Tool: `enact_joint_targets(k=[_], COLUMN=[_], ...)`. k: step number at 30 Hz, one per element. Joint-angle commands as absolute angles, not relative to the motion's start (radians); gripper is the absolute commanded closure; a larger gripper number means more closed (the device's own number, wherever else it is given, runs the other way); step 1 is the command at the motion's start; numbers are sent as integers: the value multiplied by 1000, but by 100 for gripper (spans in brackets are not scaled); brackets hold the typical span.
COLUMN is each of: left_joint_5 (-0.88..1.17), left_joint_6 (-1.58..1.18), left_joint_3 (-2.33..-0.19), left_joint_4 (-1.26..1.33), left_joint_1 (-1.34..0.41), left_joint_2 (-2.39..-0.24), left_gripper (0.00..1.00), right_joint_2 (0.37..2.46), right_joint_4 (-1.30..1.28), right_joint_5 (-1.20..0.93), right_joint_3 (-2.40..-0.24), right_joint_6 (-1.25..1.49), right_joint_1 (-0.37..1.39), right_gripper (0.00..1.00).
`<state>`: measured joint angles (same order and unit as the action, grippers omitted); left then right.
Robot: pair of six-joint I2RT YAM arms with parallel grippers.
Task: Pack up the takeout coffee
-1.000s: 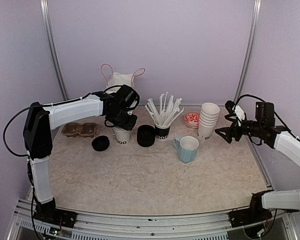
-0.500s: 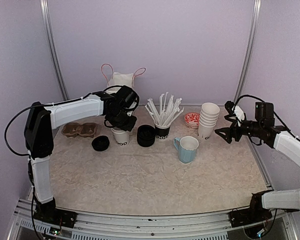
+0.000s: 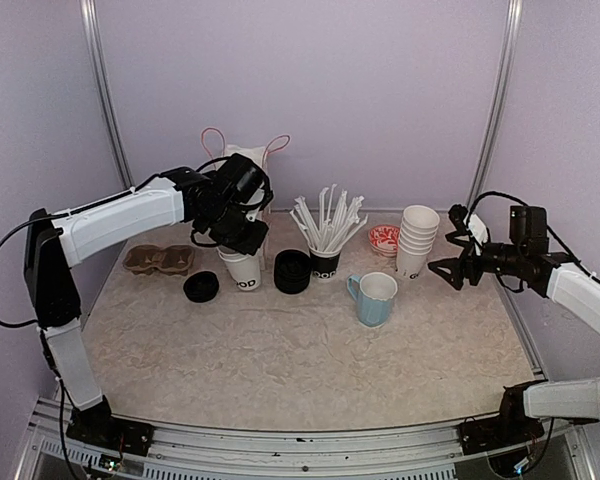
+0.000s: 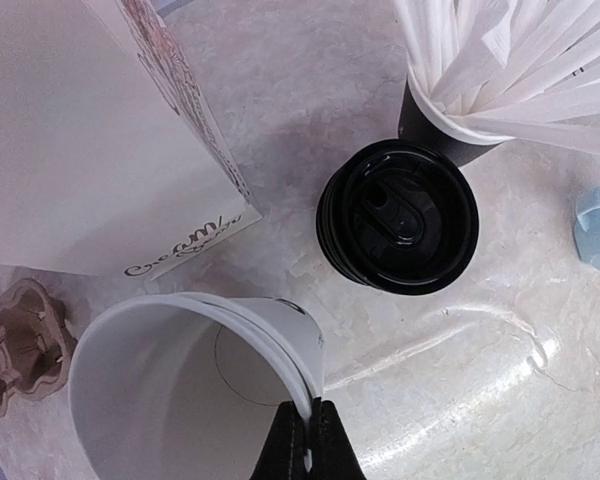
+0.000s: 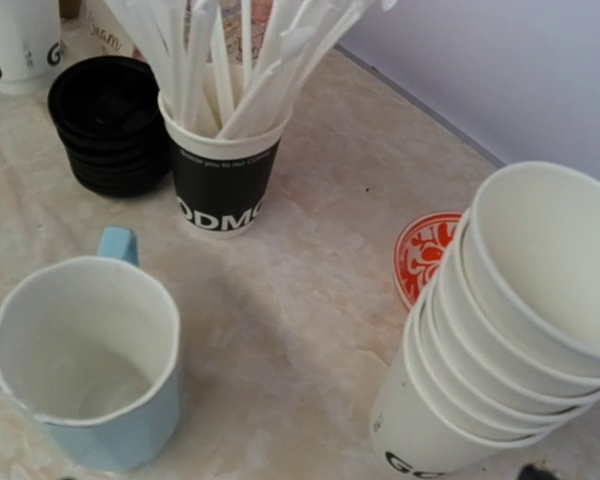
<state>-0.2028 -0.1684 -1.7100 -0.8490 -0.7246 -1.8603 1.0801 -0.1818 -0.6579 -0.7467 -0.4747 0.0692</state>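
- Mug [image 3: 375, 298] nearest, centre-right on bench [image 3: 280, 370]; not involved.
- Left end effector [image 4: 305, 447] closed to thin pinch on rim of paper cup [image 4: 170, 400].
- Cup open-topped, no lid, long axis near vertical, directly under wrist. Base contact with bench unclear.
- Clock from cup, top view: loose lid [image 3: 201, 287] at 8, lid stack [image 4: 397, 215] just beside at 3, carrier tray [image 3: 160, 260] at 9, bag [image 3: 242, 165] at 12.
- Right end effector [image 3: 446, 271] spread open, empty, well apart at 3.
- Left arm clearly nearer; move likely its own.

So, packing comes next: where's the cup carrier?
Top view, far left: the cup carrier lies just beyond the lone black lid, left of the white cup.
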Motion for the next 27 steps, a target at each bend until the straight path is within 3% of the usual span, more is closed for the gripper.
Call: enact_joint_targets(k=[1,7,9,11,13,15,19,23,25,27], left_joint_5=[-171,-173,19,-274,-172,-352,-108,-423,-280,-370], left_joint_6=[-123,-136,-142,-164,-149,-192,-185,-190,-181,-214], left_joint_3=[-1718,-1757,-1742,-1767,-1819,-1842,-1836,-1818,-1819,-1738], left_joint_4=[-883,-883,-845,-881,-944,-962,-920,-954,-944,-837], left_joint_1=[-722,-732,-715,-751,-725,-747,-739,-756,-751,-757], left_joint_2=[-1847,-1866,-1867,-1865,-1920,-1938,-1943,-1933,-1957,-1893], left_gripper=[100,100,100,100,100,100,100,100,100,100], right_joint_2=[1072,1048,1051,1058,1064,1065,1039,1037,1048,1050], right_joint_4=[-200,-197,-202,-208,-212,-214,-187,-159,-147,-141], right_joint_5=[-684,-690,-705,-718,-722,-729,-784,-830,-832,-823], right_joint_3=[-739,-729,-730,-733,-736,-735,-743,-767,-762,-752], right_joint_6=[-483,-485,-493,-497,-498,-500,-443,-352,-347,-352], right_joint_1=[78,78,78,78,78,78,82,90,92,92], right_gripper=[20,19,19,18,19,19,20,25,25,25])
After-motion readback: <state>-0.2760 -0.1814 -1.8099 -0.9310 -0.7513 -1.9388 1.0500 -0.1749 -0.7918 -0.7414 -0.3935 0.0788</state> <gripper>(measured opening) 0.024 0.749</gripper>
